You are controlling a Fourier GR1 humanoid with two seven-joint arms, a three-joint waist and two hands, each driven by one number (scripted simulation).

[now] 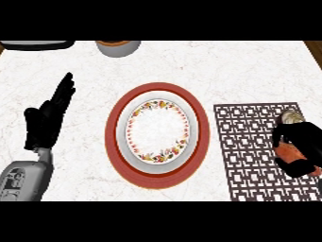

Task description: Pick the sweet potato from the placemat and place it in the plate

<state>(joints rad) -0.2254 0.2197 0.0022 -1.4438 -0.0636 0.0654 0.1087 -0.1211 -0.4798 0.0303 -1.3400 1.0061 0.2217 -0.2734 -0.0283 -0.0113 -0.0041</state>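
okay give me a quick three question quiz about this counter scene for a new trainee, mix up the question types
1. True or false: the sweet potato already lies in the plate.
2. Which hand is curled round the sweet potato? A) left hand B) right hand
3. Fill in: the right hand is over the ______, to the right of the plate.

Key:
1. False. It is in the right hand, over the placemat.
2. B. The left hand is open, fingers straight, left of the plate.
3. placemat
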